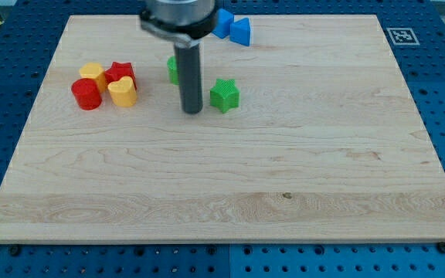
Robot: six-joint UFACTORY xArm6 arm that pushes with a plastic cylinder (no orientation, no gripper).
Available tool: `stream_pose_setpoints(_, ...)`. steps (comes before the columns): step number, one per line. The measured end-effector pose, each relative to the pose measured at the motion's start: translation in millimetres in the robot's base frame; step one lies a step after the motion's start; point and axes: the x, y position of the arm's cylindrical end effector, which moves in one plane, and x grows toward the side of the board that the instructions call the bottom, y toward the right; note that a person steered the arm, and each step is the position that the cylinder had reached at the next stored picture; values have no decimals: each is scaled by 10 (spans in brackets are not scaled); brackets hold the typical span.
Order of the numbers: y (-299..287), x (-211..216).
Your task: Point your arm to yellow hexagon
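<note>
The yellow hexagon lies at the view's upper left, in a tight cluster with a red star-like block, a red cylinder and a yellow heart-shaped block. My tip rests on the board well to the right of that cluster. It stands between a green block, partly hidden behind the rod, and a green star just to its right.
Two blue blocks lie at the top edge of the wooden board, partly hidden by the arm's body. A marker tag sits at the board's top right corner.
</note>
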Motion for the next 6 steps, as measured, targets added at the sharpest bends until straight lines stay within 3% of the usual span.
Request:
stream_pose_setpoints(1,-407,439)
stream_pose_setpoints(2,-1165,495)
stream_pose_setpoints(3,-1974,242)
stream_pose_setpoints(4,-2407,60)
stream_pose_setpoints(5,-2407,-210)
stream_pose_setpoints(6,-2329,-823)
